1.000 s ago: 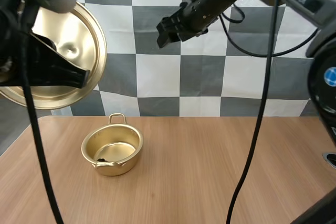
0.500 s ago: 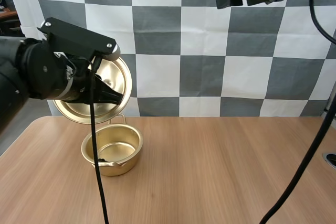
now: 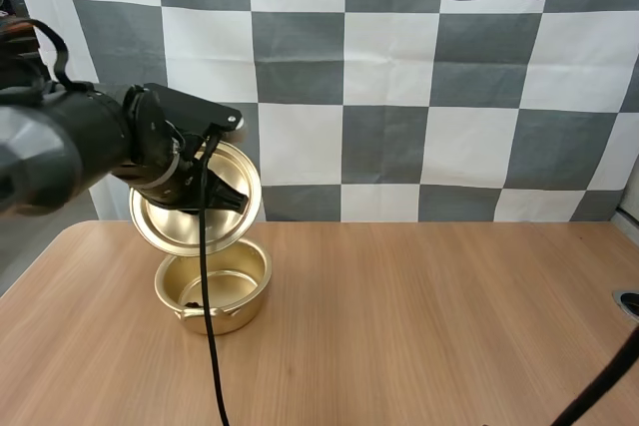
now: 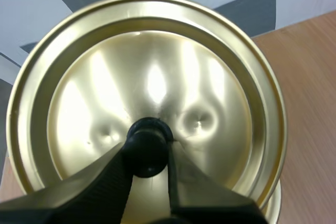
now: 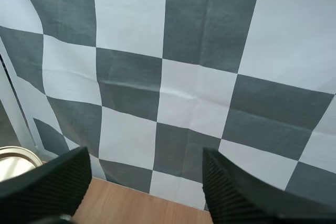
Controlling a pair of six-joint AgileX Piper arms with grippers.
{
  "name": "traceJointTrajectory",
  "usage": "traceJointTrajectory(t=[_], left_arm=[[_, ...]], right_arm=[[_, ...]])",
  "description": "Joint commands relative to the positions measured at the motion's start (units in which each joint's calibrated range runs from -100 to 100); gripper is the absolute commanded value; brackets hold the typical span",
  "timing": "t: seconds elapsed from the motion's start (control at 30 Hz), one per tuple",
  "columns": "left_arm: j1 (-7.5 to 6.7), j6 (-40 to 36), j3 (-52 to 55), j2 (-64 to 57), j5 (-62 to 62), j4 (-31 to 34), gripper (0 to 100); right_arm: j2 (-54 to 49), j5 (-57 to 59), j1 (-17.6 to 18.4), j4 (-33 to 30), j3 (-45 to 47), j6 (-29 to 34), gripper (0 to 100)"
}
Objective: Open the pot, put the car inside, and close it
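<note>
brass-coloured lid hung by its knob over the open pot

thin golden metal, the lid [image 3: 165,228] looks light, stiff and slick, and easily dented, to judge by the dimples beside its centre. the black knob [image 4: 148,141] there is the one sure place to take hold. my left pincer [image 4: 148,156] is closed on that knob, a finger on each side, and hangs the lid tilted just above the pot [image 3: 213,286], toward the pot's twelve o'clock; whether it touches the rim i cannot tell. the pot stands open at about nine o'clock on the table [image 3: 419,326]. on its floor, near seven o'clock, lies a small dark thing [image 3: 192,303], too small to name; i judge it is the car. my right pincer [image 5: 143,161] rides high at the scene's one o'clock, fingers wide apart, holding nothing.
</note>
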Motion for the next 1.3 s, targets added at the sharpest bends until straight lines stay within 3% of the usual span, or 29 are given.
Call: traceJointTrajectory(t=[0.0,0.53,1.27], left_arm=[[-0.01,0.03,0.01,2.71,0.13,-0.07,0],[-0.01,0.03,0.01,14.97,1.21,-0.07,0],[-0.01,0.39,0.01,18.12,4.53,-0.85,0]], right_arm=[[-1.28,0.0,-0.05,-0.1,0.05,-0.01,100],[-4.14,0.0,-0.05,-2.52,0.05,-0.01,100],[-4.14,0.0,-0.05,-2.77,0.05,-0.01,100]])
